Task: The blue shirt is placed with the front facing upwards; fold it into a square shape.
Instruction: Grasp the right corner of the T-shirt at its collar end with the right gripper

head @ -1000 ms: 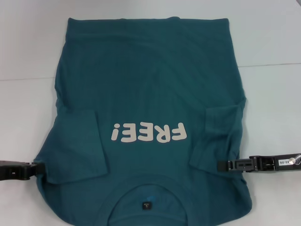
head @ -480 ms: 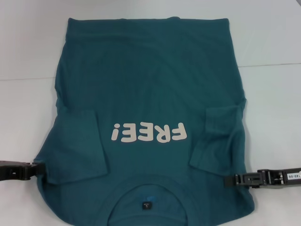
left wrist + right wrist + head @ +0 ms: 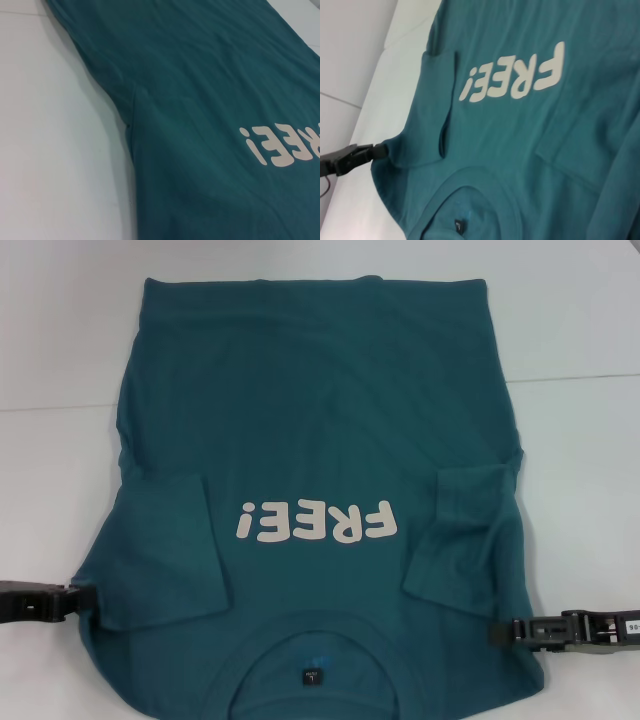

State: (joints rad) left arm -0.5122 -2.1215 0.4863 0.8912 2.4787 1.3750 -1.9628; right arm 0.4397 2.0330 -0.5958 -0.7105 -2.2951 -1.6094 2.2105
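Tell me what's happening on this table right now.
A two-armed robot is folding a blue shirt that lies front up on a white table, with both sleeves already folded inward. The left end effector sits at the shirt's left edge near the shoulder. The right end effector is at the right edge, closer to the collar. The shirt isn't a square yet.
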